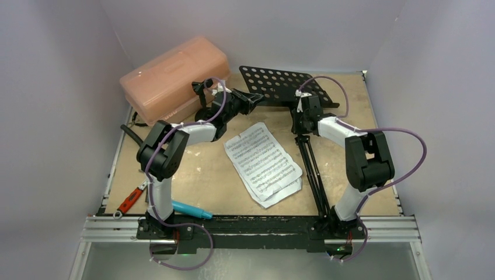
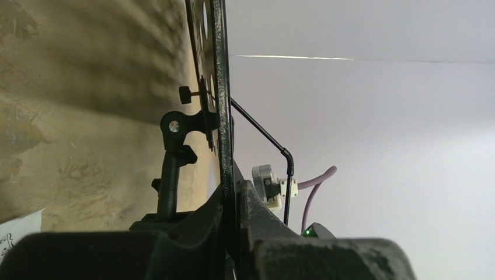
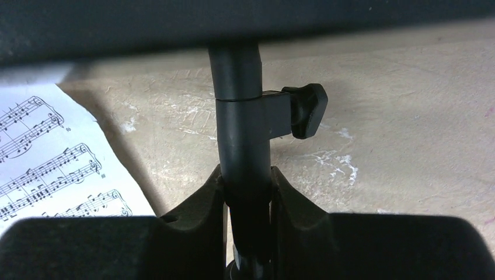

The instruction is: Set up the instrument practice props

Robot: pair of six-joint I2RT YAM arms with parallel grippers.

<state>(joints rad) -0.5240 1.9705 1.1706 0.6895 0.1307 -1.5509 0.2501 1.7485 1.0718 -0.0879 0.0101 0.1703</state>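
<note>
Left gripper point(image 2: 234, 201): it is clenched on the side edge of the perforated desk point(image 1: 279, 83). In the left wrist view the thin plate stands edge-on between the two fingers, which press it from both sides.
Right gripper point(image 3: 246, 189): it is closed around the pole point(image 3: 238, 137) of the music stand point(image 1: 309, 163). The black tube passes straight between the fingers, and both touch it.
Clamp knob point(image 3: 306, 108): it sits on the pole just beyond the right fingertips and does not touch them.
Music stand position: the desk is at the far middle of the table point(image 1: 373, 122), with the left gripper at its left side. The pole runs from the desk toward the near edge and ends close to the base of the right arm.
Sheet-music pages point(image 1: 264, 164): they lie flat and overlapped in the middle of the table, just left of the pole, apart from both grippers.
Mic stand point(image 1: 202, 88): it is at the far left, beside the left arm, in front of the pink box point(image 1: 174, 74).
Microphone point(image 1: 190, 209): it lies at the near edge, next to the base of the left arm, well apart from both grippers.
Red-handled tool point(image 1: 129, 201): it lies at the near left corner.
</note>
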